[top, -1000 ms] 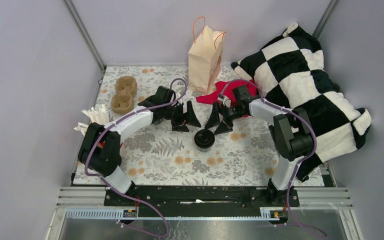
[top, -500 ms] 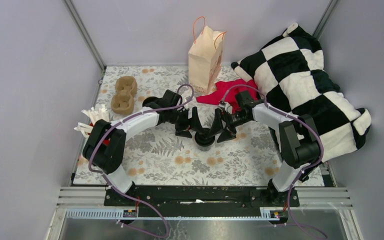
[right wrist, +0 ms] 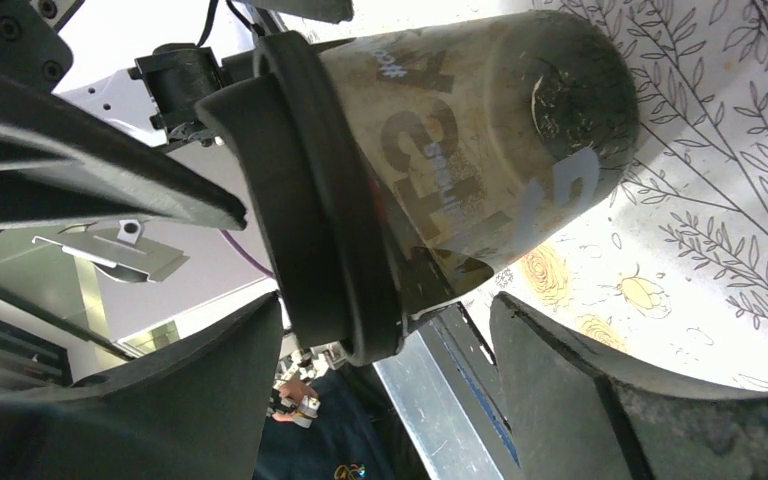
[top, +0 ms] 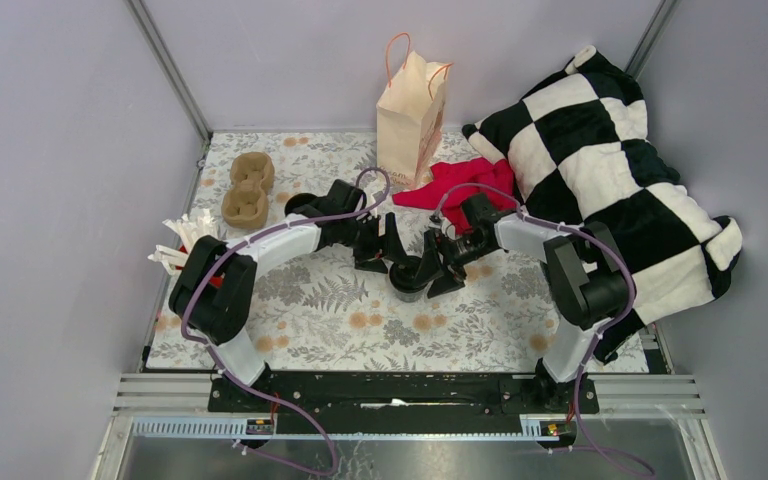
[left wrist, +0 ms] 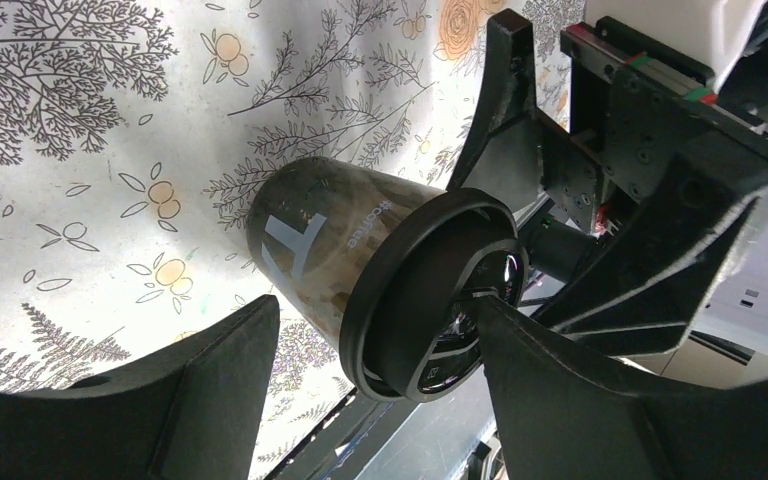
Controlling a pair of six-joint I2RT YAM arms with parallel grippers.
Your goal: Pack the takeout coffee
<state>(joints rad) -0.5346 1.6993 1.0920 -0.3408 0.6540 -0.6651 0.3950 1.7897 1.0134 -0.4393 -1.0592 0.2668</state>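
- A small black lidded disposable cup (top: 410, 278) is seen upright on a floral-printed tablecloth (top: 330, 312).
- It is flanked by the left gripper (top: 382, 254) and right gripper (top: 439, 267).

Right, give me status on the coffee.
Both open: left gripper and right gripper flank coffee cup. Cup upright, lid on. Red cloth lies by paper bag.

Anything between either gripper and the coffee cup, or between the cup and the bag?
Nothing blocks the grippers: the left gripper and right gripper both straddle the coffee cup. Toward the paper bag, only the flat red cloth lies near its base.
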